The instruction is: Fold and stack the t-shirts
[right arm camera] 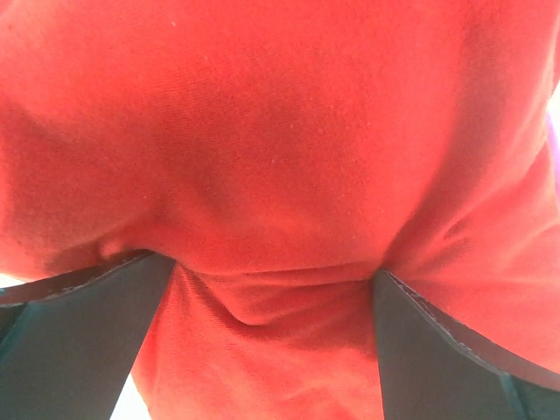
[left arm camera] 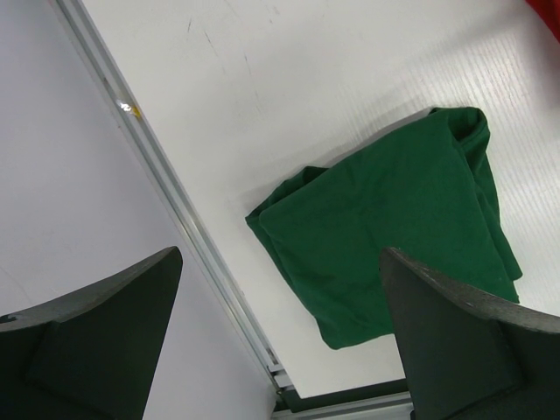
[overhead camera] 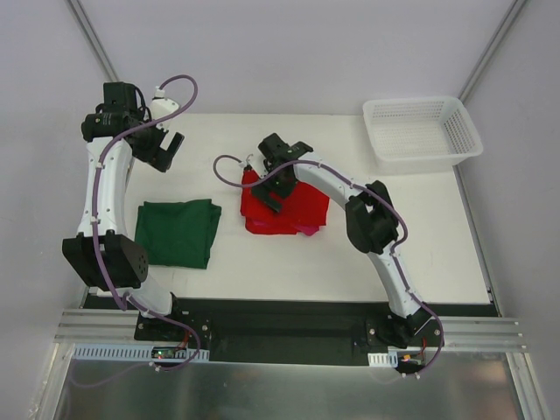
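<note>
Red shirt lies bunched between right jaws, spread wide; left jaws apart, clear of folded green shirt.

white table, flat and matt, seen from above. three things lie directly on it. red t-shirt, the landmark, sits near the table's middle as a loosely folded, rumpled bundle. green t-shirt lies to the left of the red t-shirt, clear of it and slightly nearer the front edge, folded to a rough rectangle. white mesh basket stands upright, well to the right of the red t-shirt at the far right corner.
</note>
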Tool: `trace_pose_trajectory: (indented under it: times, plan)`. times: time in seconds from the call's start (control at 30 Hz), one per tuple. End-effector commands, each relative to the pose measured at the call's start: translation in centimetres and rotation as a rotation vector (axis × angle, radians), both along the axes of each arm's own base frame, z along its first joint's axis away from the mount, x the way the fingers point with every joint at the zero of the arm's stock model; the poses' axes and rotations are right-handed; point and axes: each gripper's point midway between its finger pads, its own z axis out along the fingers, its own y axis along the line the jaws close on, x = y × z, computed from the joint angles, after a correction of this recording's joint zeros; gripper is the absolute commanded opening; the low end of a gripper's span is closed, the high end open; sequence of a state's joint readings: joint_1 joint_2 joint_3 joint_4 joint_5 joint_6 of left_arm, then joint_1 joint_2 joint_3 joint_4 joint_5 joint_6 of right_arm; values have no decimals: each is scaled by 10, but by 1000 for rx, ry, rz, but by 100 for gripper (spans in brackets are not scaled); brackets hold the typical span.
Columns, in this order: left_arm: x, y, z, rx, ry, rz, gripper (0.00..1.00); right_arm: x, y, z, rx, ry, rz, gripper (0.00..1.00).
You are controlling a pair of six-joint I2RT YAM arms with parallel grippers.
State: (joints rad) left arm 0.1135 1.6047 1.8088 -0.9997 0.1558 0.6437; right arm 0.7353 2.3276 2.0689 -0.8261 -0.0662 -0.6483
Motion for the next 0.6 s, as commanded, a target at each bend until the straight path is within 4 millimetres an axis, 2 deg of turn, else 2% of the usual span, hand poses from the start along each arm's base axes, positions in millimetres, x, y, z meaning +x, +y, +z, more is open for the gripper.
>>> trace_pose_trajectory:
  times: [0.0,0.03,0.1,0.27,0.57]
  plan:
    - [-13,1,13,1,-32,2,96,-16,-12,-2,-45,119,-42,100]
    - [-13,1,13,1,-32,4,96,-12,-12,-7,-52,122,-42,100]
    - [-14,2,13,2,-31,5,96,0,-10,-1,-44,83,-45,100]
    - [-13,2,13,3,-32,6,96,20,-8,-4,-30,33,-49,100]
    - [-13,1,11,-1,-25,4,95,41,-9,-8,-27,-35,-48,100]
